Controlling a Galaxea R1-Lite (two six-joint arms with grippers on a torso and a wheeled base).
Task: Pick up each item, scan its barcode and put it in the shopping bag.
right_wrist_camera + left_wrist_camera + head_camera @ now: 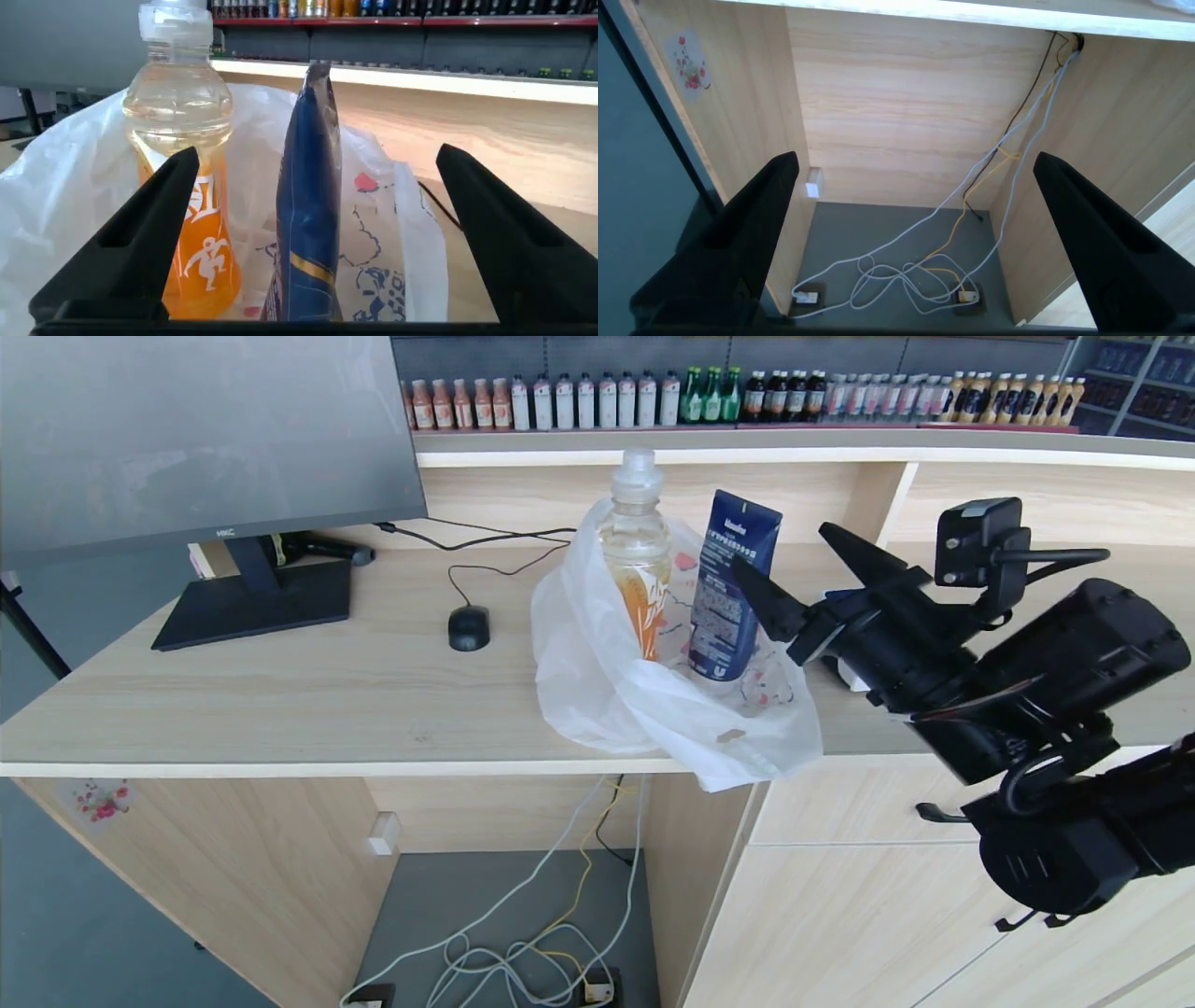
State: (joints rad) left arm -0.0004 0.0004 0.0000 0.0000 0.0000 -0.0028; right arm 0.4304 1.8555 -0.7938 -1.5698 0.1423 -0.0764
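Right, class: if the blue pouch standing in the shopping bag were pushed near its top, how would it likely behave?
The blue pouch stands tall and looks thin edge-on in the right wrist view, so it would probably tip rather than slide. Its soft-looking sides suggest it may buckle under a squeeze. The bottle beside it might catch it.

The right arm (1074, 681) extends in from the right end of the counter (308, 709), slanting up and to the left across its front edge. The right gripper (810, 577) hangs above the counter top, its two black jaws spread wide with nothing between them, tips pointing toward the counter's middle. The left gripper (917, 166) sits about level with the counter top, out in front of it, facing the open recess beneath. Its jaws are likewise wide apart and empty.
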